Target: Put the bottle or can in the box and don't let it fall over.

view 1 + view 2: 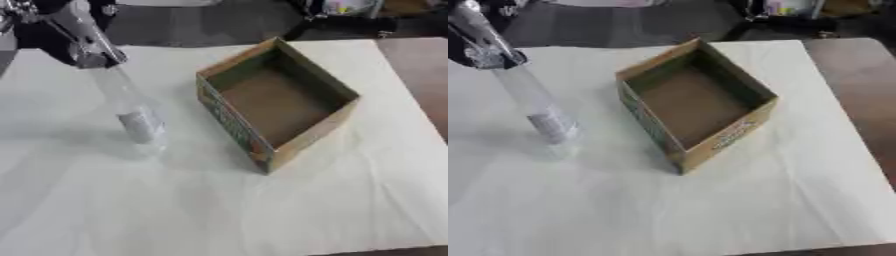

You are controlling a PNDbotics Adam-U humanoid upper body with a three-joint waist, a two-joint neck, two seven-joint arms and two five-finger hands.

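Note:
A clear plastic bottle (131,107) with a pale label near its base is held just above the white table cover, left of the box, its top leaning toward the far left. My left hand (86,46), black and silver, comes in from the upper left corner, and its fingers close round the bottle's top. The open cardboard box (229,125) with green printed sides sits in the middle of the table, turned corner-on, nothing inside it. A hand's width of table lies between bottle and box. My right hand shows in neither view.
The white cover (219,210) spreads over most of the table. Bare brown tabletop (424,85) shows along the right side. Dark floor and cluttered items (789,10) lie beyond the far edge.

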